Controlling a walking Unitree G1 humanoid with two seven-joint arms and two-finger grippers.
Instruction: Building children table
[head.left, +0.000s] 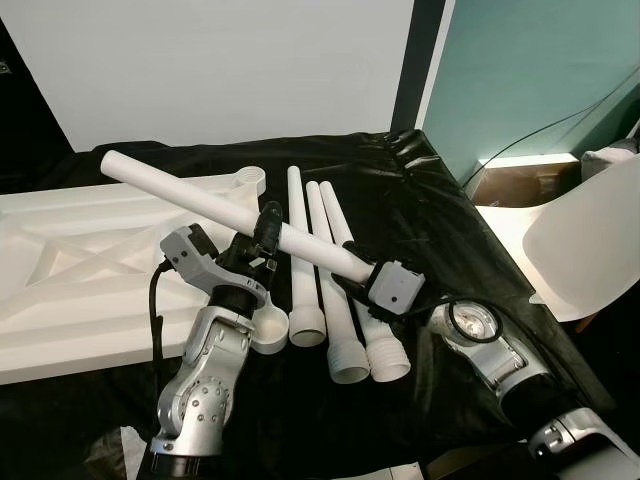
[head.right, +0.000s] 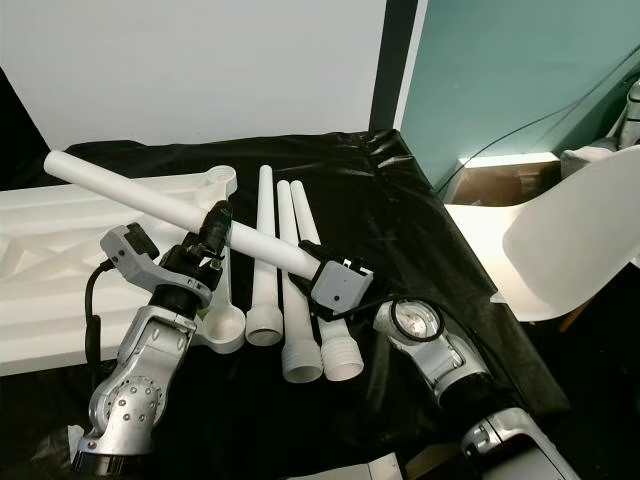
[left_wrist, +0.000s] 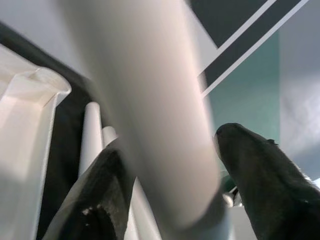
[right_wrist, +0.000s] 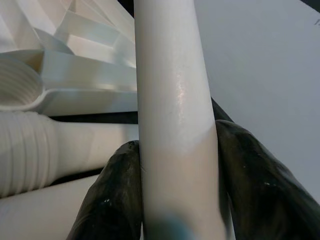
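Note:
A long white table leg (head.left: 190, 194) is held in the air, slanting from upper left down to the right. My left gripper (head.left: 266, 226) is shut on its middle, and my right gripper (head.left: 357, 283) is shut on its lower end. In the right wrist view the black fingers (right_wrist: 117, 195) press both sides of the leg (right_wrist: 172, 100). The white tabletop (head.left: 80, 270) lies underside up on the left, with a round threaded socket (head.left: 272, 330) at its near corner. Three more white legs (head.left: 322, 260) lie side by side on the black cloth.
A black cloth (head.left: 420, 200) covers the work surface. A white chair (head.left: 580, 240) stands at the right, with a cardboard box (head.left: 520, 180) behind it. A white wall and a teal wall are at the back.

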